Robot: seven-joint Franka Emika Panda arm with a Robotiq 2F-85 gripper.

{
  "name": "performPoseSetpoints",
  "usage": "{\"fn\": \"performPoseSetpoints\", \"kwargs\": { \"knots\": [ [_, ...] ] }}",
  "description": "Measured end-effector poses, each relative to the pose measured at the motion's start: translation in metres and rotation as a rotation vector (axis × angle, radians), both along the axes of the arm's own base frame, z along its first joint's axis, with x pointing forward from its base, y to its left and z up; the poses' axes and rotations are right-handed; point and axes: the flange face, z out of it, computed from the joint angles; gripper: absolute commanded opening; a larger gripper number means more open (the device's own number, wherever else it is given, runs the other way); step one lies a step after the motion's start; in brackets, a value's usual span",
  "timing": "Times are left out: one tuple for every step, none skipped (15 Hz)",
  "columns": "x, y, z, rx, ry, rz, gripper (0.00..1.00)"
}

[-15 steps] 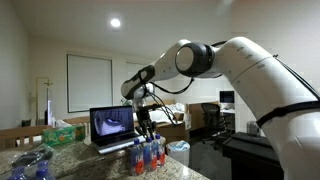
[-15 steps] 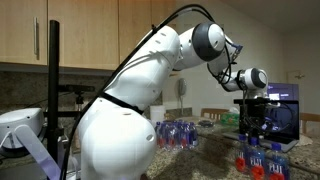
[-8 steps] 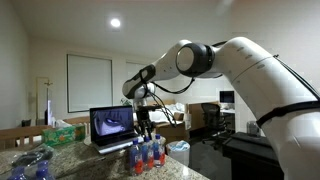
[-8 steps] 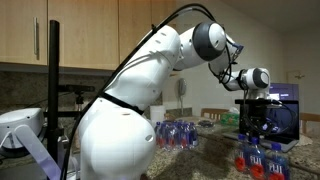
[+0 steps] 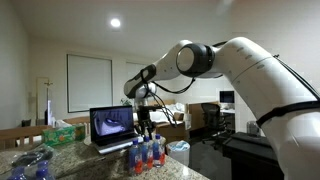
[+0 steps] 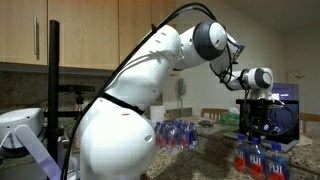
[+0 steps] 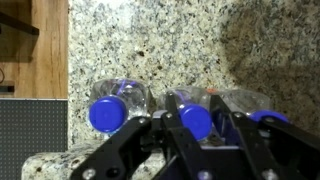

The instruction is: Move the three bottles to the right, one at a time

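Note:
Three small clear bottles with blue caps and red-and-blue labels stand together on the granite counter in both exterior views [image 5: 150,153] [image 6: 258,158]. In the wrist view I see the left cap [image 7: 108,113], the middle cap [image 7: 197,122] and the edge of the right cap [image 7: 272,117]. My gripper [image 7: 193,100] points steeply down at the group [image 5: 146,131] [image 6: 252,128]. Its two fingers sit close against both sides of the middle bottle's cap and neck, opening a little. The bottle still stands on the counter.
An open laptop [image 5: 112,128] [image 6: 285,110] stands right behind the bottles. A crinkled clear plastic bundle with bluish contents [image 5: 30,165] [image 6: 178,133] lies further along the counter. A green box [image 5: 62,132] stands at the back. The granite counter [image 7: 150,40] ends above a wooden floor [image 7: 50,50].

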Motion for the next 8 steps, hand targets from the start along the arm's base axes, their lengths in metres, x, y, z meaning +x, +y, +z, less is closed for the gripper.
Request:
{"fn": "performPoseSetpoints", "kwargs": {
  "knots": [
    [-0.0001,-0.0005,-0.0001,-0.001,0.0,-0.001,0.77],
    [-0.0002,-0.0008,-0.0002,-0.001,0.001,-0.002,0.83],
    [-0.0002,-0.001,-0.0002,-0.001,0.001,-0.003,0.89],
    [-0.0002,-0.0012,-0.0001,-0.001,0.001,-0.003,0.96],
    [-0.0002,-0.0012,0.0,-0.002,0.0,-0.003,0.99],
    [-0.0003,-0.0012,0.0002,-0.002,0.0,-0.003,1.0],
    [-0.0003,-0.0012,0.0005,-0.002,0.0,-0.003,1.0],
    [-0.0003,-0.0012,0.0008,-0.002,-0.001,-0.004,1.0]
  ]
}}
